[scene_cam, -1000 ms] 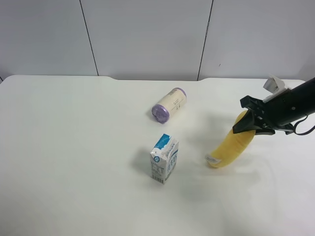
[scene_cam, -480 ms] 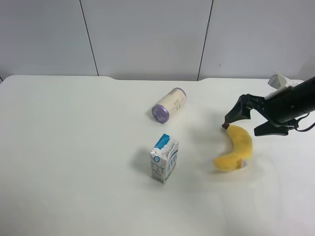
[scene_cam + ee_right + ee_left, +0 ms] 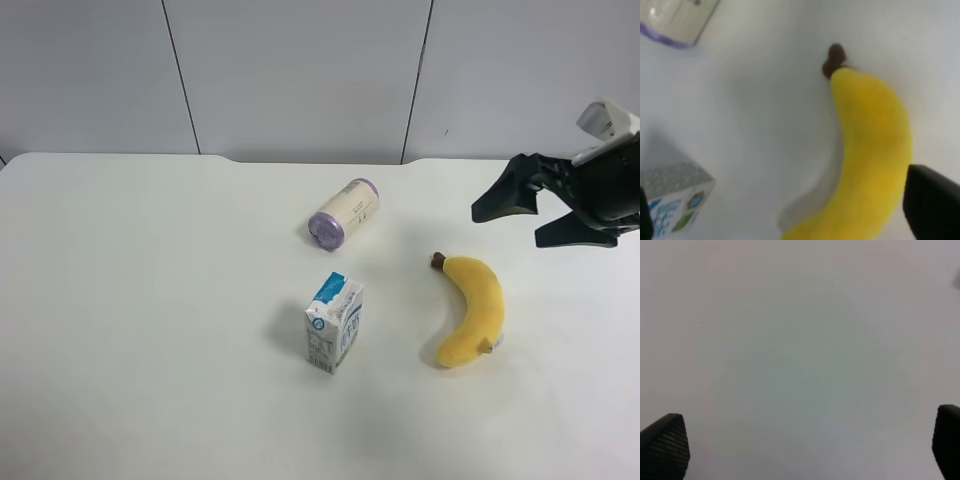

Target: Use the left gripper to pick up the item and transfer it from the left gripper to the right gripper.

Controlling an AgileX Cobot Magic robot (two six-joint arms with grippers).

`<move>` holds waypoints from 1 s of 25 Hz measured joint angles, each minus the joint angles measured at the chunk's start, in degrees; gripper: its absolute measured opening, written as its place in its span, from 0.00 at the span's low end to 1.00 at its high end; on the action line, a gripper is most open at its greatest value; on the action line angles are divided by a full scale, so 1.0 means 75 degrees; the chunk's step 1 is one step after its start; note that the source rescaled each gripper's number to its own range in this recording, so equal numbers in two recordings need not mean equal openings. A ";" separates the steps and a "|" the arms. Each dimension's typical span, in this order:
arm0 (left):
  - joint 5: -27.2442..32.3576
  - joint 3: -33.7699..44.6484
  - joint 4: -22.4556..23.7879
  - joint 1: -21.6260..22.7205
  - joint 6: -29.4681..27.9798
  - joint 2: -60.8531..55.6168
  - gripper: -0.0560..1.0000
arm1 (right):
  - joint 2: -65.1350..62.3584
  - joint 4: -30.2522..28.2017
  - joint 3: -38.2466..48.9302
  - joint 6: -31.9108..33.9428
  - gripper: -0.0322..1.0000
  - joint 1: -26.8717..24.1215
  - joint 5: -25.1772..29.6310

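Plush banana [image 3: 472, 308]: lay flat on the white table [image 3: 150, 300], stem toward the cylinder, free of both end effectors.
Right end effector [image 3: 530, 212]: hung above and beyond the banana, pointed fingers spread wide, holding nothing.
Left end effector [image 3: 800, 450]: only two fingertips showed at the wrist view's edges, well apart, over bare table; outside the high view.
Risk: the soft, curved plush could sag or twist in a pinch near one end, leaving the other end effector little to grab at handover.
Risk: the milk carton [image 3: 334, 322] stood near and could be tipped by a wide approach.
Writing: carton print and the label on the cream cylinder [image 3: 343, 212] were too small to read.
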 joint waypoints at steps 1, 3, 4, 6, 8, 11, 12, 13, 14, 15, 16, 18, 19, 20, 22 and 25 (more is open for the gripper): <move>0.0000 0.0000 0.0000 0.0000 0.0000 0.0000 1.00 | -0.0297 -0.0198 0.0000 0.0196 1.00 0.0000 0.0145; 0.0000 0.0000 0.0000 0.0000 0.0000 0.0000 1.00 | -0.0884 -0.0684 0.0000 0.0566 1.00 0.0000 0.0421; 0.0000 0.0000 0.0000 0.0000 0.0000 0.0000 1.00 | -0.1226 -0.0941 0.0000 0.0705 1.00 0.0000 0.0530; 0.0000 0.0000 0.0000 0.0000 0.0000 0.0000 1.00 | -0.1861 -0.1429 0.0000 0.1039 1.00 0.0000 0.0797; 0.0000 0.0000 0.0000 0.0000 0.0000 0.0000 1.00 | -0.2590 -0.1971 0.0000 0.1355 1.00 0.0000 0.1052; 0.0000 0.0000 0.0000 0.0000 0.0000 0.0000 1.00 | -0.3656 -0.2876 0.0000 0.1803 1.00 0.0000 0.1519; 0.0000 0.0000 0.0000 0.0000 0.0000 0.0000 1.00 | -0.4027 -0.3101 0.0000 0.1922 1.00 0.0000 0.1683; 0.0000 0.0000 0.0000 0.0000 0.0000 0.0000 1.00 | -0.4332 -0.3362 0.0000 0.2022 1.00 0.0000 0.1846; 0.0000 0.0000 0.0000 0.0000 0.0000 0.0000 1.00 | -0.4692 -0.3588 0.0000 0.2107 1.00 0.0000 0.2003; 0.0000 0.0000 0.0000 0.0000 0.0000 0.0000 1.00 | -0.5039 -0.3747 0.0000 0.2186 1.00 0.0000 0.2122; 0.0000 0.0000 0.0000 0.0000 0.0000 0.0000 1.00 | -0.5387 -0.3907 0.0000 0.2277 1.00 0.0000 0.2287; 0.0000 0.0000 0.0000 0.0000 0.0000 0.0000 1.00 | -0.6001 -0.4162 0.0000 0.2470 1.00 0.0000 0.2593; 0.0000 0.0000 0.0000 0.0000 0.0000 0.0000 1.00 | -0.6327 -0.4245 0.0000 0.2574 1.00 0.0000 0.2759; 0.0000 0.0000 0.0000 0.0000 0.0000 0.0000 1.00 | -0.6589 -0.4318 0.0000 0.2642 1.00 0.0000 0.2903; 0.0000 0.0000 0.0000 0.0000 0.0000 0.0000 1.00 | -0.7187 -0.4412 0.0000 0.2784 1.00 0.0000 0.3122; 0.0000 0.0000 0.0000 0.0000 0.0000 0.0000 1.00 | -0.7934 -0.4557 0.0000 0.2897 1.00 0.0000 0.3350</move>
